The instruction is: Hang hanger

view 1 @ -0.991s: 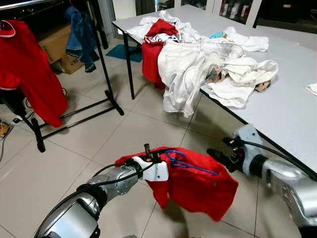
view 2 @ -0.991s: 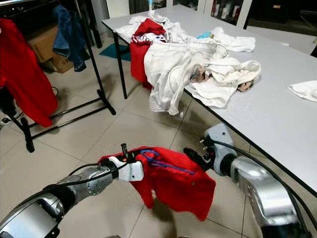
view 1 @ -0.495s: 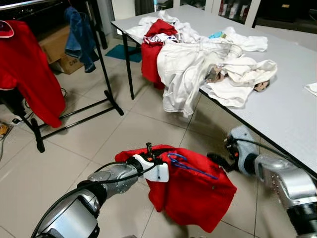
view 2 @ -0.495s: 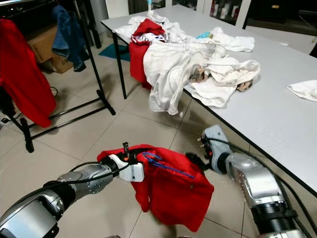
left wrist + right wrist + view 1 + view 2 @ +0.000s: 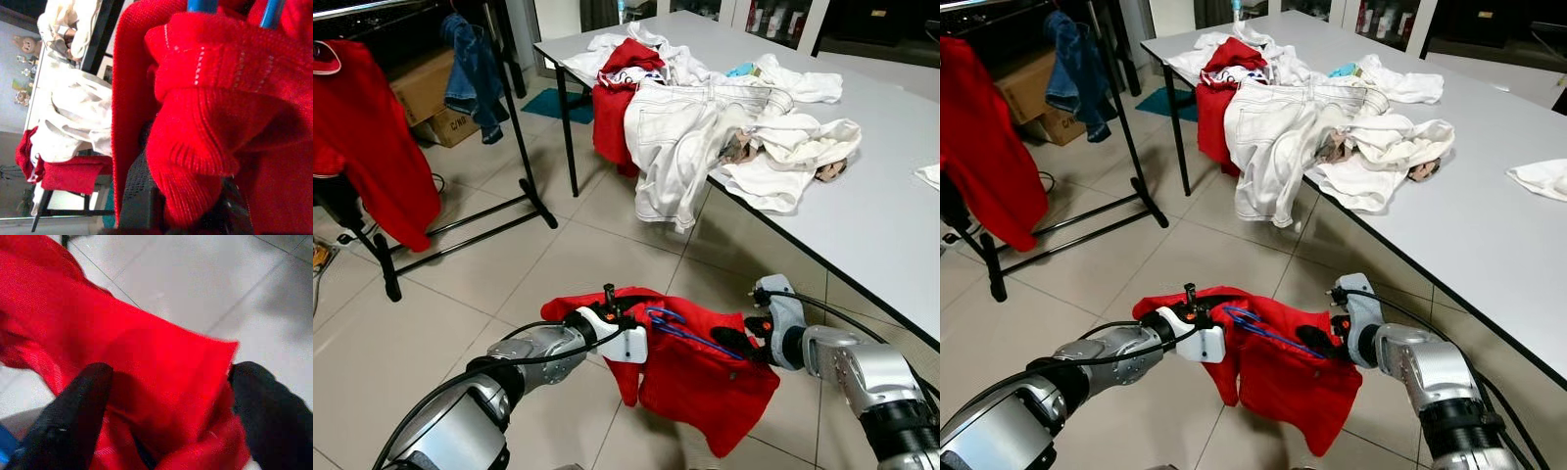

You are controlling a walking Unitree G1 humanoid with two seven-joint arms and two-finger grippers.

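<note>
A red knit garment hangs in front of me above the tiled floor, with a blue hanger threaded into its top. My left gripper is shut on the garment's upper left part, and red knit is bunched between its black fingers in the left wrist view. My right gripper is at the garment's right edge. It is open, with its fingers spread wide on either side of a red fabric corner.
A black clothes rack stands to the left, carrying a red top and a denim piece. Cardboard boxes sit behind it. A grey table on the right holds a pile of white and red clothes.
My right gripper has moved down to the garment's right side. The garment hangs about as wide as before. The left arm has barely moved.
</note>
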